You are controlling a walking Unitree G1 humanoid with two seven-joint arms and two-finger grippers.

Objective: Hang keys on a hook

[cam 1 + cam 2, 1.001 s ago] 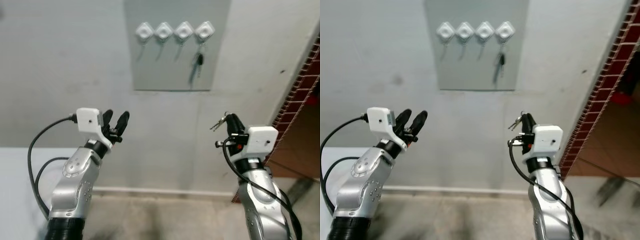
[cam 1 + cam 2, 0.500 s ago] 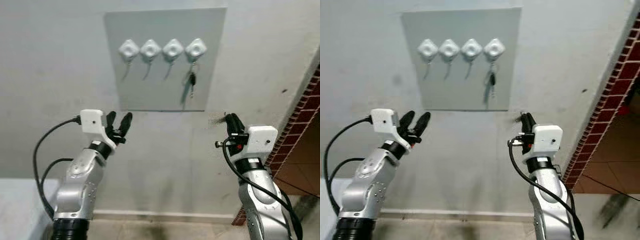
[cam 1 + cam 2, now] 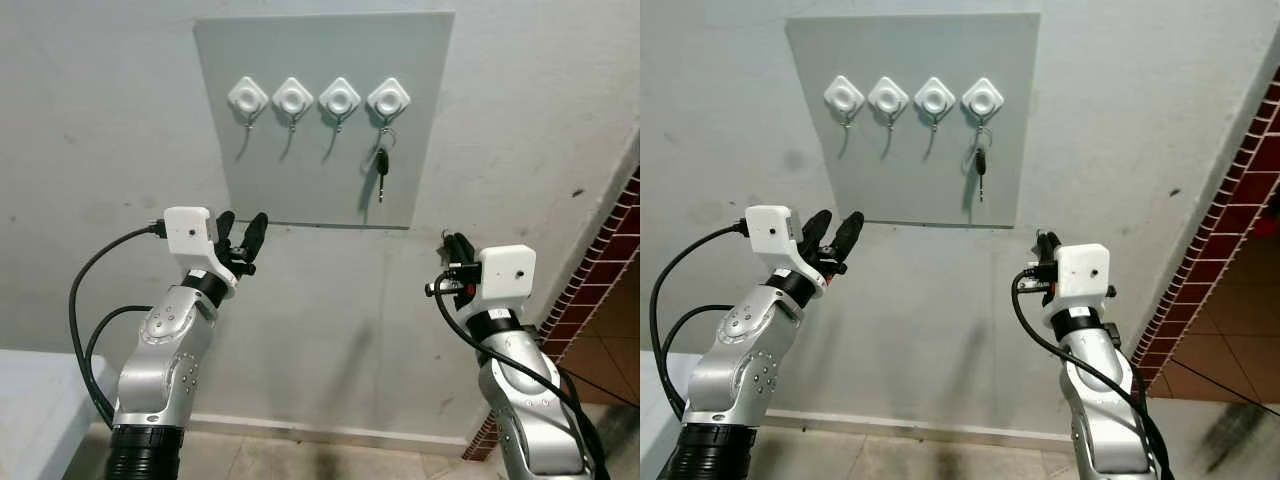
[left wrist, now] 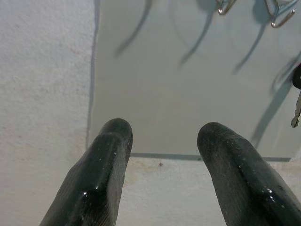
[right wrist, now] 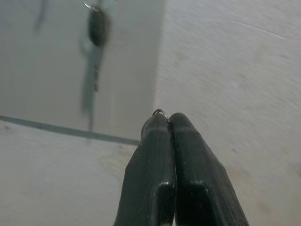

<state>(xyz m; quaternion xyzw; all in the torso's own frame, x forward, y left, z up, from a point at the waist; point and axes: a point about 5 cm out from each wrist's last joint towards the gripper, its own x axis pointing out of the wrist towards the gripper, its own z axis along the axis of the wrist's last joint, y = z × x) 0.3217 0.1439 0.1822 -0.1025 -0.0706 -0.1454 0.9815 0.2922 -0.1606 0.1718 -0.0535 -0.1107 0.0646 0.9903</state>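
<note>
A grey panel (image 3: 320,200) on the wall carries a row of white hooks (image 3: 340,98). One black-headed key (image 3: 381,165) hangs from the rightmost hook (image 3: 388,97); the other hooks are bare. Below and right of the panel, my right gripper (image 3: 453,244) points at the wall, shut on the keys. A small metal ring (image 5: 160,112) peeks out at its fingertips; the rest of the keys is hidden. My left gripper (image 3: 240,230) is raised just under the panel's lower left corner, open and holding nothing, its fingers (image 4: 110,141) spread.
A red brick wall edge (image 3: 600,270) runs down the right side. A pale surface (image 3: 30,400) sits at the lower left. A strip of floor (image 3: 320,465) meets the wall's white skirting along the bottom.
The camera has moved closer and the whole panel sits lower and larger in view. The keys stuck out beside the right gripper's tip one second ago; now only a ring peeks out.
</note>
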